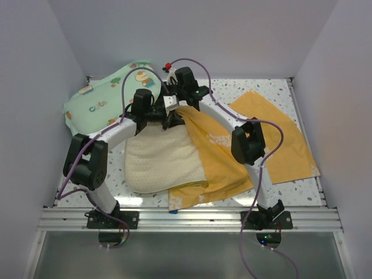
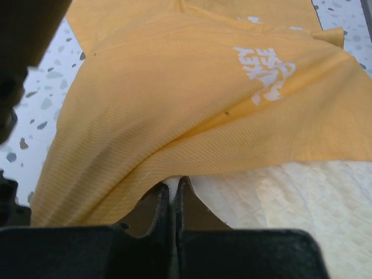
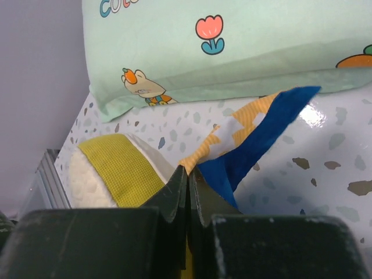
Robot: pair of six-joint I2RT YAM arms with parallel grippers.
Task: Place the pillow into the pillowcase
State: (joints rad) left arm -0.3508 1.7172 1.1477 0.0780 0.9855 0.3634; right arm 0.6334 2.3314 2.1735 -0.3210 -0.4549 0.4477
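Note:
The cream pillow [image 1: 157,163] lies on the table in front of the left arm, its right side under the orange-yellow pillowcase [image 1: 218,157]. My left gripper [image 1: 170,121] is at the pillow's far edge. In the left wrist view it [image 2: 173,187] is shut on a fold of the white pillow cover [image 2: 290,197], just under the pillowcase hem [image 2: 192,99]. My right gripper [image 1: 172,104] is just beyond it. In the right wrist view it [image 3: 189,172] is shut on an orange and blue corner of the pillowcase [image 3: 250,139], beside the pillow's yellow-green edge [image 3: 119,168].
A mint-green cartoon-print pillow [image 1: 107,96] lies at the back left, close behind both grippers [image 3: 232,46]. Another flat orange-yellow cloth [image 1: 279,136] lies at the right. White walls enclose the speckled table [image 1: 232,87], with a metal rail [image 1: 192,218] at the near edge.

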